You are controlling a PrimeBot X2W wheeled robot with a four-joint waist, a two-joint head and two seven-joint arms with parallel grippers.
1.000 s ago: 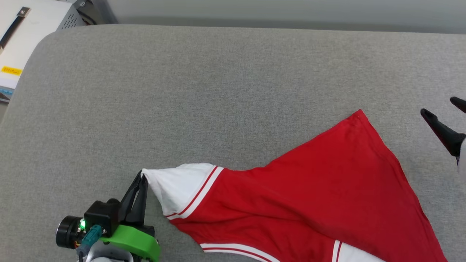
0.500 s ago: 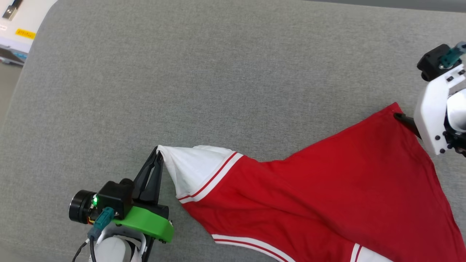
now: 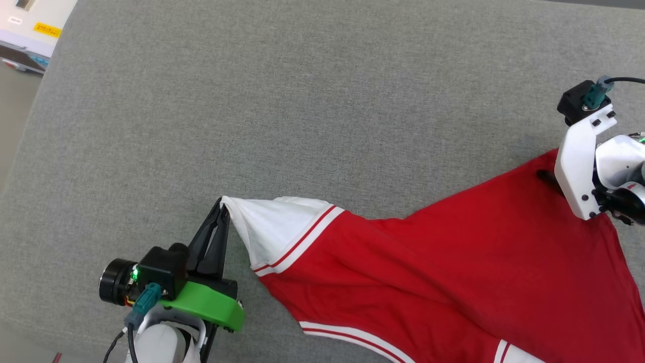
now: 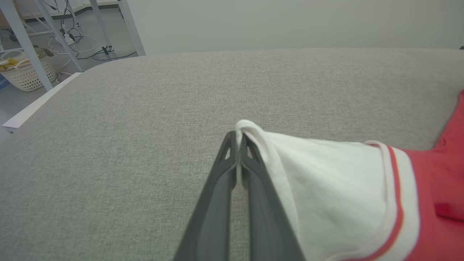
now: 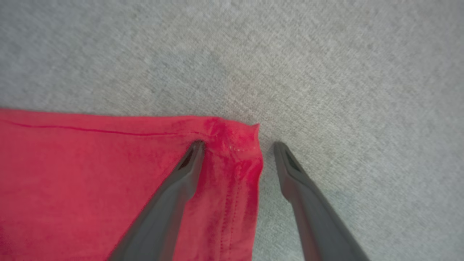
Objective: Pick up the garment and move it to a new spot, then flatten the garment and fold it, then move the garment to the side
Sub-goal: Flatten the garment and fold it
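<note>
The garment (image 3: 453, 272) is a red T-shirt with a white, striped-trim sleeve (image 3: 272, 227), lying skewed on the grey surface at the lower right of the head view. My left gripper (image 3: 221, 202) is shut on the tip of that white sleeve, and the left wrist view shows the sleeve hem (image 4: 250, 130) pinched at the left gripper (image 4: 237, 136). My right gripper (image 5: 238, 145) is open and points down over the garment's far red hem corner (image 5: 235, 139). One fingertip (image 5: 197, 145) rests on the cloth, the other on bare grey. Lettering is hidden.
The grey fabric-covered surface (image 3: 302, 101) stretches wide behind and left of the garment. A white device (image 3: 30, 25) sits past its rounded far-left corner. In the left wrist view, a white basket (image 4: 25, 74), metal legs and cables stand on the floor beyond the edge.
The head camera has shifted. My right gripper came in from the right edge and turned down over the red hem corner. The left gripper keeps its hold on the sleeve.
</note>
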